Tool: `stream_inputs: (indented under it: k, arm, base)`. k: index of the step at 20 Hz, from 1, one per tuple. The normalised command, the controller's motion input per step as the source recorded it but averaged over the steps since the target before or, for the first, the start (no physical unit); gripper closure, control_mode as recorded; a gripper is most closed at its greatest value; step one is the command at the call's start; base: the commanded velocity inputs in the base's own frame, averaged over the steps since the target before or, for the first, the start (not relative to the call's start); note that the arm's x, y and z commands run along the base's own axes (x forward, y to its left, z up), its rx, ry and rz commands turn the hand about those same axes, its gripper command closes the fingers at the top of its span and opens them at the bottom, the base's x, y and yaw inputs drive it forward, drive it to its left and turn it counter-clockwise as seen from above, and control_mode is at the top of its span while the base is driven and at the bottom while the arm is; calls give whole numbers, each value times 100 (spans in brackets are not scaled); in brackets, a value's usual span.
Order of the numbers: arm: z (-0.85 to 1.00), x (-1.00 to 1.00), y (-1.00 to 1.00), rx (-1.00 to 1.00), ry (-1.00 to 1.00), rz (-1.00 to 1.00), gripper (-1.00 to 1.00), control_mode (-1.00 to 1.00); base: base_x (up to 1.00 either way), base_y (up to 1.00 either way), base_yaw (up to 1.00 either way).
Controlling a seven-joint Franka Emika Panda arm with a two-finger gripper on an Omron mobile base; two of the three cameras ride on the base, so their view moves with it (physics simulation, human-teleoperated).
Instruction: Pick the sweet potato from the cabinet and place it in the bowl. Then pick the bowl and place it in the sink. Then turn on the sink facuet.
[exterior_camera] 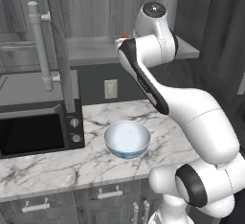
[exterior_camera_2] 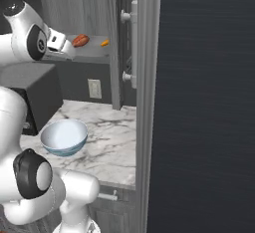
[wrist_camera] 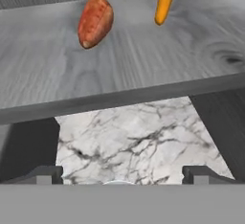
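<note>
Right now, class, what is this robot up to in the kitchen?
The arm has its open gripper raised to the cabinet shelf, holding nothing. The sweet potato lies on that shelf ahead of the gripper, with a slimmer yellow-orange vegetable beside it. The bowl sits empty on the marble counter below.

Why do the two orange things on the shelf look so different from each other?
The sweet potato is fat and reddish-orange; the carrot-like item is slim and yellow-orange. The sweet potato is clearly bigger than the carrot-like item. In the hand view the sweet potato lies left of the carrot-like item, and they lie apart. Both lie on the grey cabinet shelf, and both are untouched by the open gripper.
</note>
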Motion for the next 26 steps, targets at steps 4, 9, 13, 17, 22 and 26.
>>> stream_inputs:
  k: [4,9,13,17,22,26]
  arm:
    - [23,67,5,0,-8,0,-100,-100]
    - [7,73,1,0,-9,0,-100,-100]
    - [0,63,10,0,0,0,-100,-100]
    - [-7,69,12,0,0,-2,-100,-100]
    - [-9,45,4,0,0,-3,-100,-100]
    - [-19,44,4,-1,0,0,-100,-100]
  base:
    - [0,0,0]
    - [0,0,0]
    - [0,0,0]
    - [0,0,0]
    - [0,0,0]
    - [0,0,0]
